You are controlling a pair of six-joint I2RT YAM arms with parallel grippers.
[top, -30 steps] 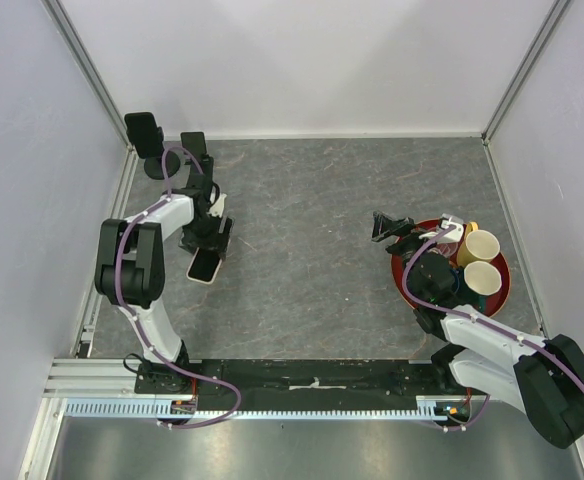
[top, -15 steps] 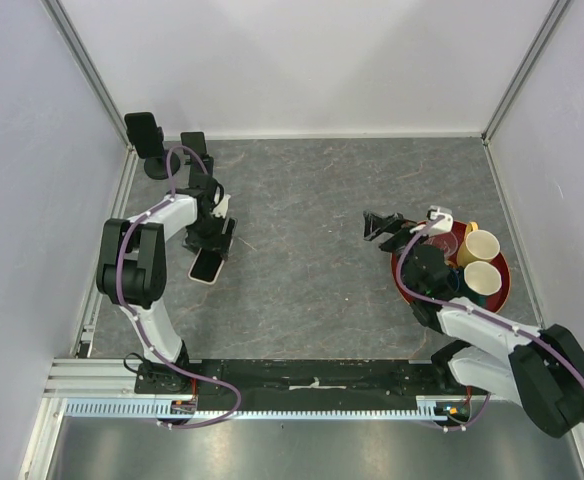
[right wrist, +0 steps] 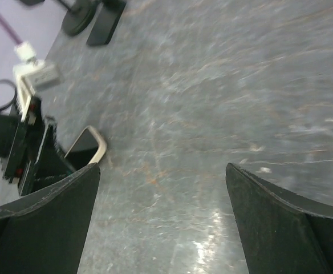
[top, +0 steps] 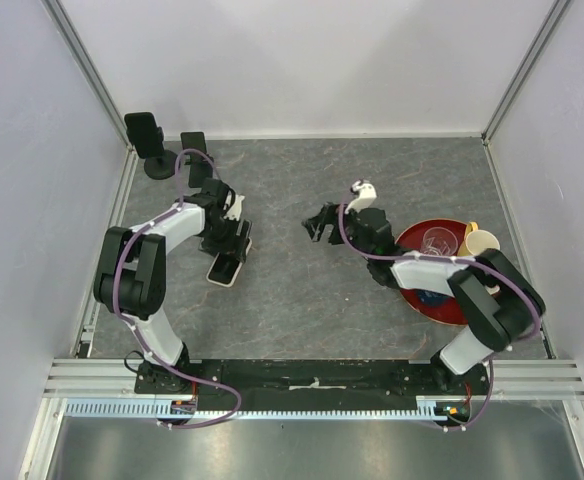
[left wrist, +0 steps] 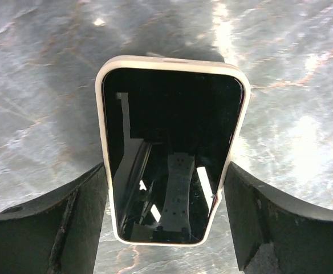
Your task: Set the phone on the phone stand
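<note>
Phone point(left wrist: 172, 148): flat on the bench point(top: 302, 180), screen up, left of centre; a white case rims the black glass. Left pincer point(left wrist: 165, 166): directly above the phone, jaws straddling its two long edges; both fingers point(left wrist: 52, 222) appear to touch the case; judged clenched on the phone across its short axis, already moving it to the right. Long axis of the phone: roughly far-to-near on the bench, slightly tilted, in line with the pincer's reach; the free end projects from the jaws toward the near edge. Phone stand point(top: 145, 137): upright in the far left corner on a round base, well apart from the phone, lying far-left of it; a second black upright piece point(top: 194, 147) stands just beside it. Nearer arm: the left; the coming move is judged to be a short slide to the right, then a release, leaving the phone flat on the bench. Right pincer point(right wrist: 162, 166): released, nothing between its jaws, hovering mid-bench right of the phone, near a red plate point(top: 462, 308).
</note>
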